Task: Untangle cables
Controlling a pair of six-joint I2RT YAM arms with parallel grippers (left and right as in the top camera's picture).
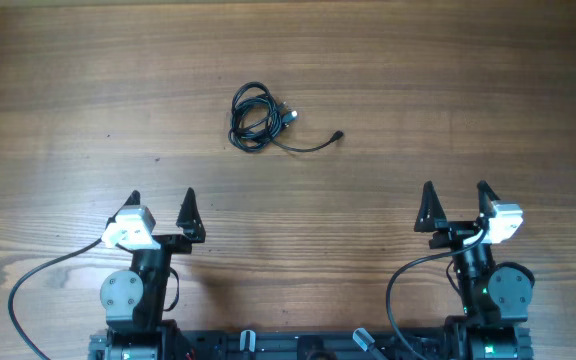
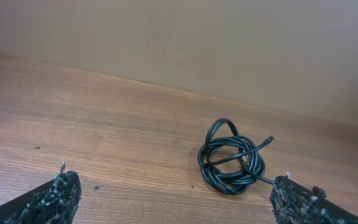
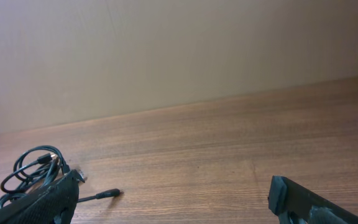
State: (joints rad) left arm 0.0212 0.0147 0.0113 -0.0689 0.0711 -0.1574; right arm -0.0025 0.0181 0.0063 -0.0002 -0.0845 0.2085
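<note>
Arms (image 1: 136, 285) wait raised — left pincer (image 1: 161, 195), right pincer (image 1: 455, 187) agape.

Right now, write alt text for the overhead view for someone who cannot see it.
A tangled bundle of thin black cables lies on a wooden table, left of centre, one plug end trailing to the right. Below, the left pincer and right pincer stand open and empty, well apart from the bundle.

The cables (image 1: 258, 118) lie together on the tabletop (image 1: 468, 80), left of its middle, beyond the left fingers (image 1: 189, 210) and right fingers (image 1: 427, 205), nearer the left.
</note>
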